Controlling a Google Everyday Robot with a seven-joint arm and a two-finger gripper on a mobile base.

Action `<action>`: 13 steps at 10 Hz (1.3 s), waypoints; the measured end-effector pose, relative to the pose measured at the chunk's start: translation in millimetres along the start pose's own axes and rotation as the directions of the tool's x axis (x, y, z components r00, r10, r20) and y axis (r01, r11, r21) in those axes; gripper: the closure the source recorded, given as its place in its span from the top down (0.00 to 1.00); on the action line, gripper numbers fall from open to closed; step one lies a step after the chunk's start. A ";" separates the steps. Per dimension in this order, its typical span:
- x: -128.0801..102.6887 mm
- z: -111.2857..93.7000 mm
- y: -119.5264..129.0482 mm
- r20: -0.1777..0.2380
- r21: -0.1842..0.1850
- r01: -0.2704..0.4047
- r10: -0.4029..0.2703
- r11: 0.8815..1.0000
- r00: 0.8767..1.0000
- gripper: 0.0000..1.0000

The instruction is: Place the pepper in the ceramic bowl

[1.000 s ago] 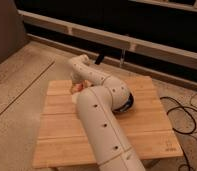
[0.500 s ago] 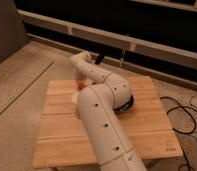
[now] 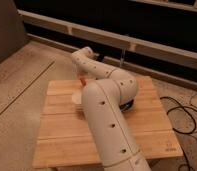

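My white arm reaches from the bottom of the camera view over the wooden table (image 3: 62,135) and bends back to the far left. My gripper (image 3: 82,75) points down below the wrist, over the table's far-left part. It is shut on the pepper (image 3: 83,79), a small red-orange piece just above the boards. The ceramic bowl (image 3: 128,105) is dark and mostly hidden behind my elbow, at the table's right middle; only a sliver of its rim shows. The gripper is to the left of the bowl and apart from it.
A pale round cup (image 3: 77,98) stands on the table just in front of the gripper, partly behind my arm. Black cables (image 3: 184,117) lie on the floor to the right. A low ledge and dark wall (image 3: 142,45) run behind the table.
The wrist and gripper have risen and shifted a little right and away from the near edge. The pepper has gone up with them.
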 end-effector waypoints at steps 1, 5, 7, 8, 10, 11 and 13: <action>3.1 -12.5 -11.2 0.015 0.006 -0.022 0.022 1.000 1.000 0.00; 51.8 -39.2 -63.5 0.023 0.013 -0.175 0.175 0.984 0.984 0.00; 83.7 -56.3 -89.5 0.043 0.014 -0.260 0.259 0.966 0.965 0.00; 99.8 -65.1 -101.0 0.054 0.015 -0.300 0.299 0.954 0.953 0.00; 135.3 -81.1 -120.4 0.069 0.013 -0.383 0.381 0.924 0.922 0.00; 149.4 -84.9 -126.3 0.069 0.014 -0.413 0.411 0.911 0.909 0.00; 189.9 -89.8 -143.9 0.057 0.034 -0.490 0.488 0.871 0.871 0.00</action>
